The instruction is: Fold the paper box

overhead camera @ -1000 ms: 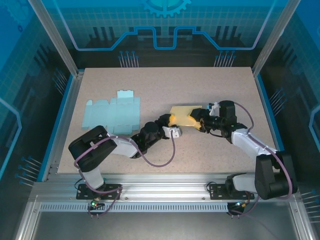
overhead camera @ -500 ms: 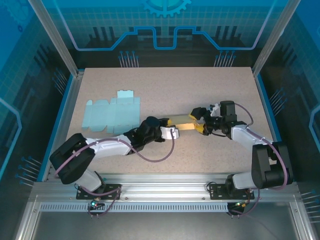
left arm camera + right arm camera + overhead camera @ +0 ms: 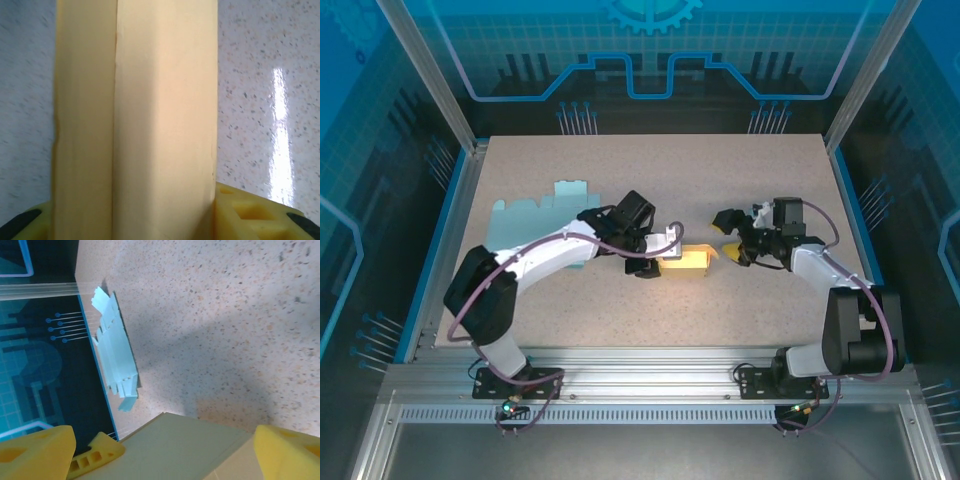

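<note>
The yellow paper box (image 3: 690, 262) is held up above the middle of the table, folded into a narrow block. My left gripper (image 3: 663, 258) is shut on its left end. In the left wrist view the paper box (image 3: 160, 125) runs upward between the yellow fingers (image 3: 250, 215), with a crease down its length. My right gripper (image 3: 728, 237) stands open just right of the box and holds nothing. In the right wrist view my right gripper (image 3: 165, 440) has its yellow fingertips (image 3: 37, 450) wide apart, with a pale panel of the box (image 3: 185, 450) low between them.
A flat light-blue box blank (image 3: 530, 218) lies at the left of the table, partly under my left arm, and also appears at the table's edge (image 3: 114, 355). The speckled tabletop (image 3: 650, 170) has blue side rails and an aluminium frame around it.
My right gripper opened and let go of the box, then drew back to the right. My left arm swung round and carried the box nearer; it now looks narrower.
</note>
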